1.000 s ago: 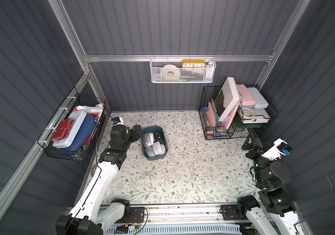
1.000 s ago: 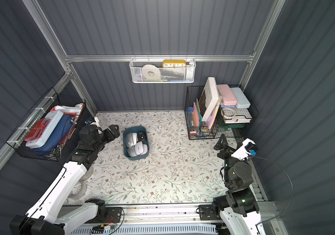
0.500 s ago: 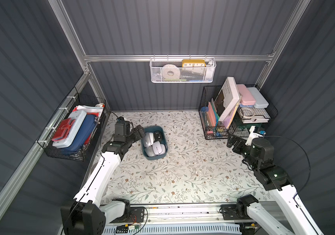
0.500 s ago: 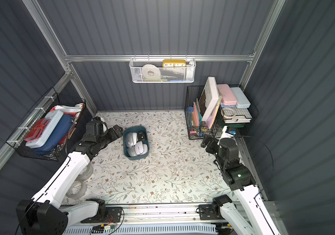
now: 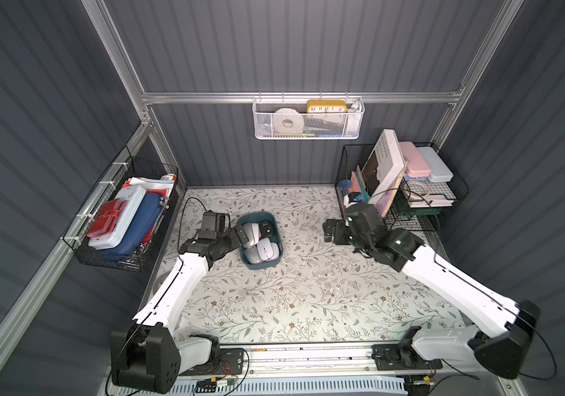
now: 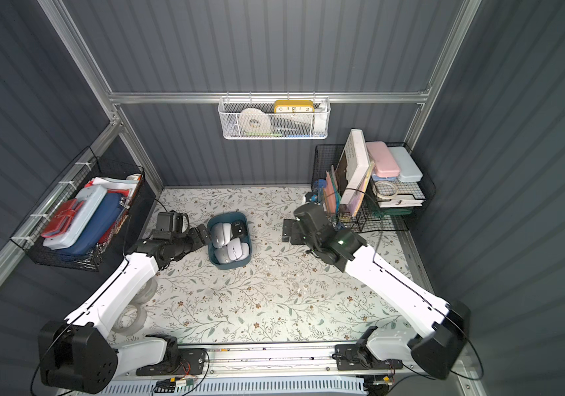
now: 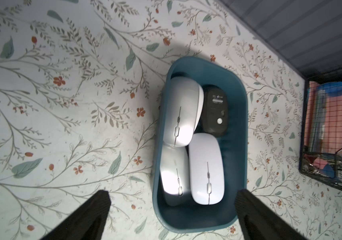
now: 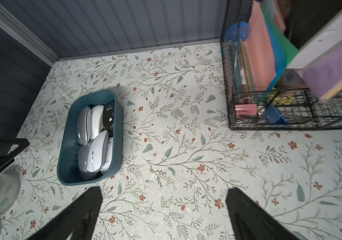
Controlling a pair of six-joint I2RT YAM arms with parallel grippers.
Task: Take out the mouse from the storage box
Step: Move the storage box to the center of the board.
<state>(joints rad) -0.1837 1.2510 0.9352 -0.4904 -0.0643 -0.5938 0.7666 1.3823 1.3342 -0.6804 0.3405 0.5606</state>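
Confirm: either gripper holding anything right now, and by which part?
Nothing held. The left gripper is open at the storage box, the mice all lying inside it; the right gripper is open above the table.

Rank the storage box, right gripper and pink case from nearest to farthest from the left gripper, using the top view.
1. Storage box, right beside the left gripper.
2. Right gripper, mid-table.
3. Pink case, back right corner.
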